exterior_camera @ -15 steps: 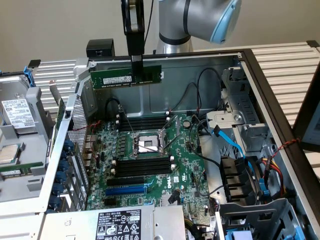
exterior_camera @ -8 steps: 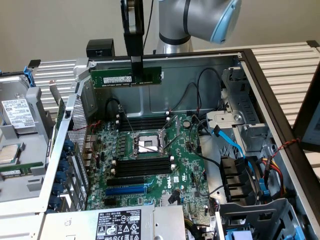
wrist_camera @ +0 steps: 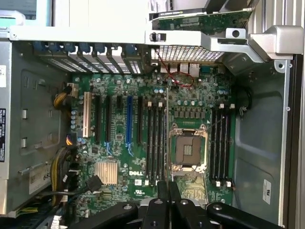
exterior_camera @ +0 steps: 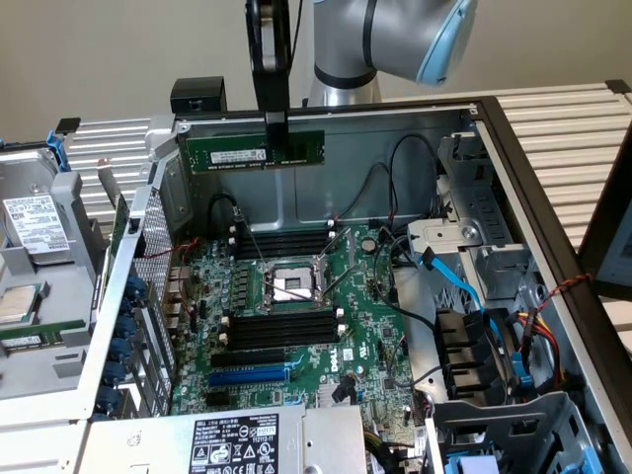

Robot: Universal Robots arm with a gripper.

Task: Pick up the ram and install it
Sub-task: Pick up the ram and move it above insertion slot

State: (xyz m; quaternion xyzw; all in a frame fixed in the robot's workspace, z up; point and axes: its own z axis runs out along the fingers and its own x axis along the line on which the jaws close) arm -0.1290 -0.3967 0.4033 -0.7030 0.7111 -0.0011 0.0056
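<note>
The ram (exterior_camera: 227,151) is a long green stick with a white label. It hangs level in the air above the open computer case, near the case's back wall. My gripper (exterior_camera: 276,148) is shut on it a little right of its middle in the exterior view. In the wrist view the ram (wrist_camera: 168,133) shows edge-on as a thin line running out from my gripper (wrist_camera: 167,188), over the motherboard (wrist_camera: 119,157). Black memory slots (exterior_camera: 281,331) (wrist_camera: 155,143) lie on both sides of the CPU socket (exterior_camera: 293,286) (wrist_camera: 187,150).
A blue expansion slot (exterior_camera: 252,375) (wrist_camera: 128,124) lies beyond the memory slots. A blue cable (exterior_camera: 449,276) and a drive cage (exterior_camera: 494,365) stand at the exterior view's right. A power supply (exterior_camera: 237,444) sits at the front, and a hard drive (exterior_camera: 35,227) lies outside the case on the left.
</note>
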